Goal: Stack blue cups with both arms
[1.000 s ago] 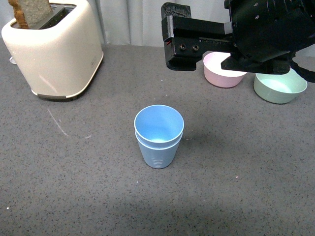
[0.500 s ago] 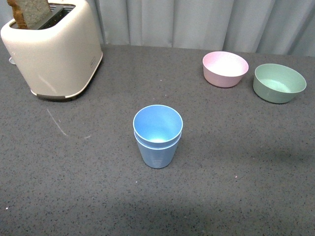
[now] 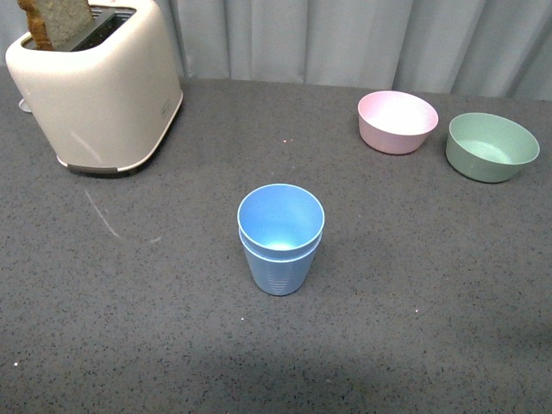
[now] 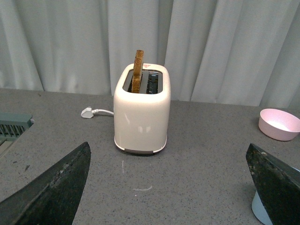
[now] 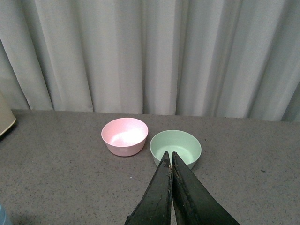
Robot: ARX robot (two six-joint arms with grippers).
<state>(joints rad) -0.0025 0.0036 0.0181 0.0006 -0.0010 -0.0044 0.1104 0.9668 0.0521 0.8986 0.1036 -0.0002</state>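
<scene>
Front view: cups (image 3: 280,237) stand nested and upright, mid-worktop (image 3: 414,310), no arm near. Risk judged low; a returning arm could topple the stack. Cups: light blue, tapered, faint ridges near base. Left gripper (image 4: 164,187) spread wide, empty; right gripper (image 5: 171,187) clenched, holding nothing.

You are looking at a mock kitchen setting: a cream two-slot toaster (image 3: 97,86) holding a slice of toast (image 3: 57,21), a pink bowl (image 3: 398,121) and a green bowl (image 3: 492,146) on a dark speckled table (image 3: 414,302), backed by pale grey curtains (image 5: 150,56).
</scene>
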